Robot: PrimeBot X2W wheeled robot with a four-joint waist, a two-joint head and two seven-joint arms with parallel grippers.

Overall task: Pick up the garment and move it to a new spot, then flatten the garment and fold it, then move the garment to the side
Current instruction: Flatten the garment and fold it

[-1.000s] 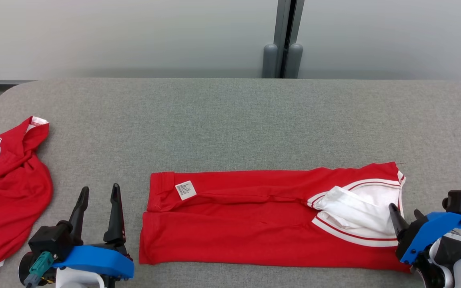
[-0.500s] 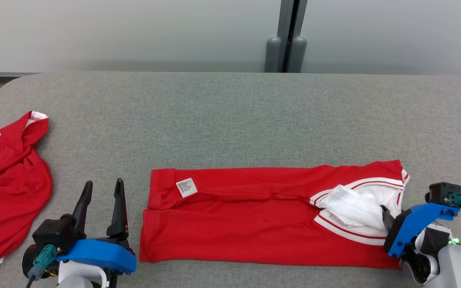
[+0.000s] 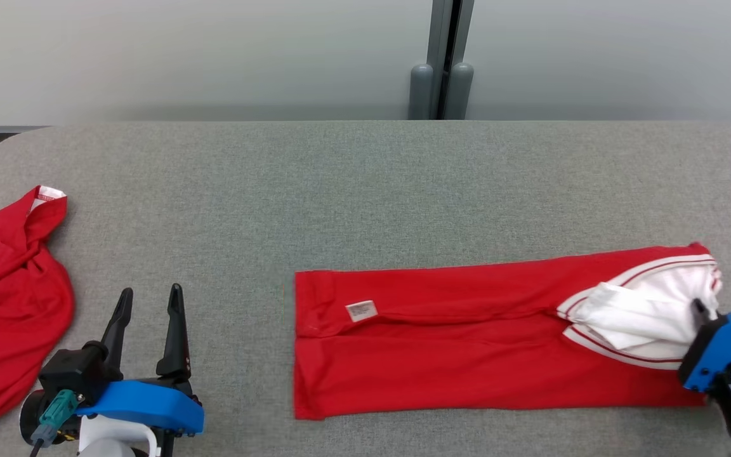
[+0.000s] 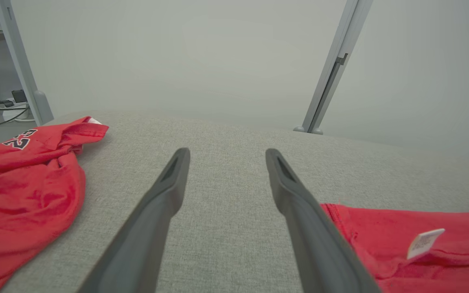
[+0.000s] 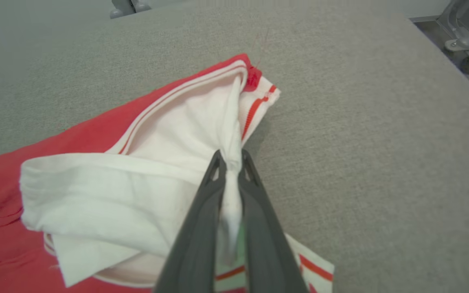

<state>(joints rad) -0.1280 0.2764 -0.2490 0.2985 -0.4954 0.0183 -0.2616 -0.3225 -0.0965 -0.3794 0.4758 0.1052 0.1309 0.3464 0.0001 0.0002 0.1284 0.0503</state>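
Garment (image 3: 467,343), red with white trim, lies as a long folded band on the grey table (image 3: 340,184), right of centre, its end with the white label (image 3: 362,310) toward the middle. Right gripper (image 5: 230,160) is clenched on the white fabric at the band's far right end. Left gripper (image 3: 150,292) stands released, apart from the cloth, between it and another red jersey (image 3: 10,304). This looks like the folding step, with 2 lengthwise folds made. The next move likely calls for lifting the pinched end and carrying it toward the label without dragging the lower layers
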